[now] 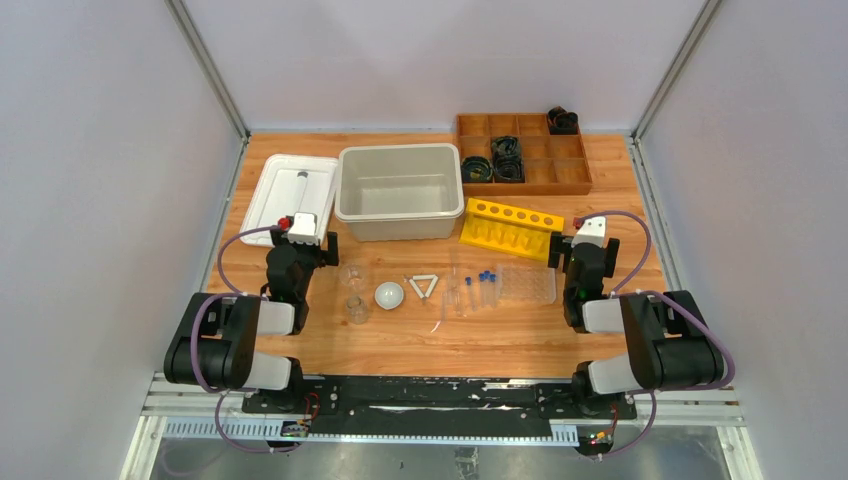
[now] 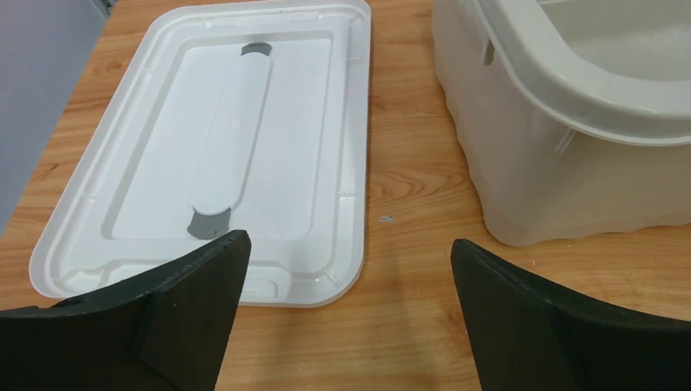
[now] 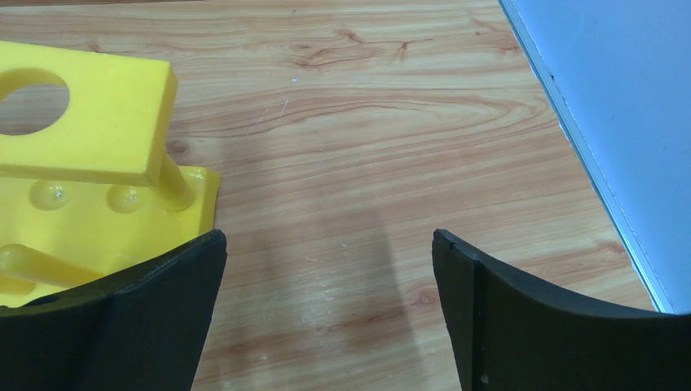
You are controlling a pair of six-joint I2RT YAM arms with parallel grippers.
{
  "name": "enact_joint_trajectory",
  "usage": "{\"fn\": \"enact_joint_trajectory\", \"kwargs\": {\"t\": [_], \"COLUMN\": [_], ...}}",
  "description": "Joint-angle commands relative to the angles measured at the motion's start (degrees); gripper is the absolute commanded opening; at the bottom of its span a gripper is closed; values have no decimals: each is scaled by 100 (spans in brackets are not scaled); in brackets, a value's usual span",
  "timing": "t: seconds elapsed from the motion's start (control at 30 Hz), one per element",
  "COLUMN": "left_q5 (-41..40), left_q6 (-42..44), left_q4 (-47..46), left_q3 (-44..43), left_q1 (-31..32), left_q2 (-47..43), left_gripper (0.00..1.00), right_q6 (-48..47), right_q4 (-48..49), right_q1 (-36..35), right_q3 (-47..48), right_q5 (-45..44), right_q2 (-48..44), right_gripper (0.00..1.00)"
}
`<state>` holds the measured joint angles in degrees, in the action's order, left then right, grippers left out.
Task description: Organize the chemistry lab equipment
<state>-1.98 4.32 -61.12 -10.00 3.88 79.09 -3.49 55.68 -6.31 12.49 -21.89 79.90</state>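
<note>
The lab equipment lies in a row across the table's middle: two clear beakers, a white round dish, a white triangle frame, thin clear rods and blue-capped tubes. None of it shows in either wrist view. My left gripper is open and empty over bare wood, left of the beakers, at the near edge of a white tray. My right gripper is open and empty, right of the tubes, beside a yellow rack.
A beige bin stands at the back centre, with the white tray to its left. The yellow rack and a clear plastic tray lie right of centre. A wooden divided box holding black items sits at the far right.
</note>
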Motion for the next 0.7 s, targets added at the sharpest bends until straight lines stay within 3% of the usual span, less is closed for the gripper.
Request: {"fn": "enact_joint_trajectory", "kwargs": {"t": [0.0, 0.2, 0.33, 0.43, 0.57, 0.67], "left_q5": [-83, -83, -73, -154, -239, 47], "left_q6": [16, 17, 47, 8, 254, 187], "left_q4": [-137, -132, -180, 657, 2984, 4028], "left_q3": [-63, -68, -44, -259, -1116, -1430], "left_q1": [-28, -28, -28, -36, -40, -259], "left_q2": [-61, -63, -116, -588, -1324, -1838], "left_gripper": [100, 100, 100, 100, 100, 100], "right_q6": [-21, 22, 2, 282, 1235, 1585], "right_q4": [105, 48, -321, -1992, -4365, -5431], "right_q1": [80, 92, 71, 77, 71, 72], "right_q3": [96, 99, 76, 535, 1334, 1871], "right_q5": [18, -52, -313, -409, -516, -281], "right_q2": [-1, -135, -725, -1592, -2594, -2986], "right_gripper": [100, 100, 100, 100, 100, 100]}}
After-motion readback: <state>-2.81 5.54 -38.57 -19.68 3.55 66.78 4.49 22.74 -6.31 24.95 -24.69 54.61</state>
